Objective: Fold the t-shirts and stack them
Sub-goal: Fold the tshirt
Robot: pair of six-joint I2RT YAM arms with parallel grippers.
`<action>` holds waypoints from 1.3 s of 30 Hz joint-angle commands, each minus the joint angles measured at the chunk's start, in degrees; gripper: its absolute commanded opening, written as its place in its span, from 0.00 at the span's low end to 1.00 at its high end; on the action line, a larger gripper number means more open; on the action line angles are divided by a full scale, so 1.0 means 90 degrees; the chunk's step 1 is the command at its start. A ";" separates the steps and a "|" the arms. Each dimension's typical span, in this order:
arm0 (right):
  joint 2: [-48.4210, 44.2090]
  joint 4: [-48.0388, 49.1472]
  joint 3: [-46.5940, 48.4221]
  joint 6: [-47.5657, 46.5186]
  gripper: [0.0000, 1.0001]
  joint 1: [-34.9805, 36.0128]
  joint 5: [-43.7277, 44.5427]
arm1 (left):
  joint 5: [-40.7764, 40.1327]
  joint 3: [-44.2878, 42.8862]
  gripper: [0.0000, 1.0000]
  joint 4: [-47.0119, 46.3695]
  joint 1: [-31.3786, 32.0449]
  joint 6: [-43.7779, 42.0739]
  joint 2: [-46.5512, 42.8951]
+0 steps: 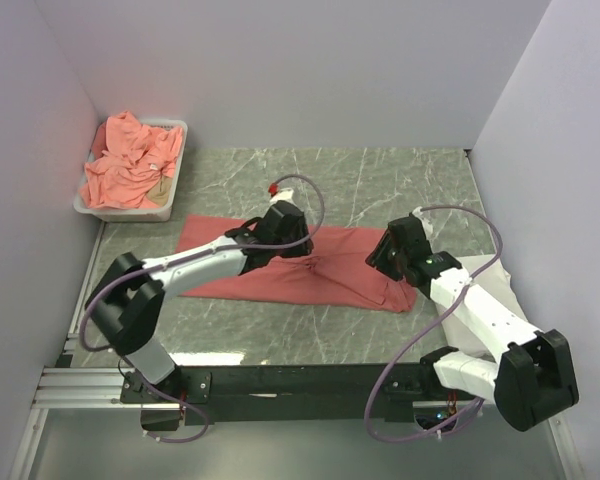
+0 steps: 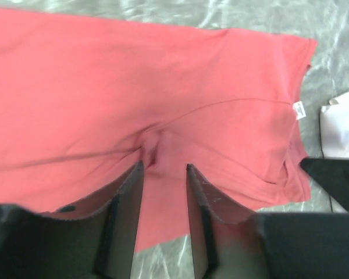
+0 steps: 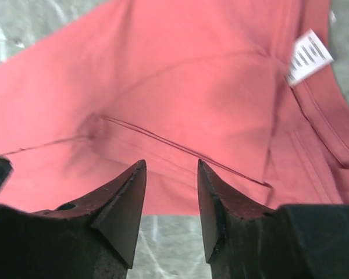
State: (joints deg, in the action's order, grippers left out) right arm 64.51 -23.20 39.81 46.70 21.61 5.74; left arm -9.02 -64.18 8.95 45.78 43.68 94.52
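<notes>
A coral-red t-shirt (image 1: pixel 340 272) lies folded into a long band across the table's middle. Its white neck label (image 2: pixel 299 109) sits near the right end. My left gripper (image 1: pixel 298 243) hovers over the band's centre, open, with a small pinched pucker (image 2: pixel 151 145) in the cloth just beyond the fingertips. The left wrist view shows its jaws (image 2: pixel 164 165) apart and nothing between them. My right gripper (image 1: pixel 385 257) is over the shirt's right end, also open (image 3: pixel 171 163). The cloth and label (image 3: pixel 310 56) lie flat ahead of it.
A white tray (image 1: pixel 80 203) at the back left holds a crumpled heap of salmon-pink t-shirts (image 1: pixel 130 165). The marble tabletop (image 1: pixel 380 185) is walled on the left, back and right. The right gripper's black fingertip (image 2: pixel 340 131) shows at the left wrist view's edge.
</notes>
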 commanded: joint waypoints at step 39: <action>0.5301 -0.0605 0.4031 -0.0734 0.49 0.0060 0.0300 | -0.1069 0.2297 0.25 0.1262 0.0245 0.1405 -0.0804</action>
State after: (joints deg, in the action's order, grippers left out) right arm 108.38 -24.95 70.50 44.16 21.98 8.54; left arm -25.28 -45.19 17.91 46.59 52.27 89.27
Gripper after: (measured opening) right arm 0.494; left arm 0.247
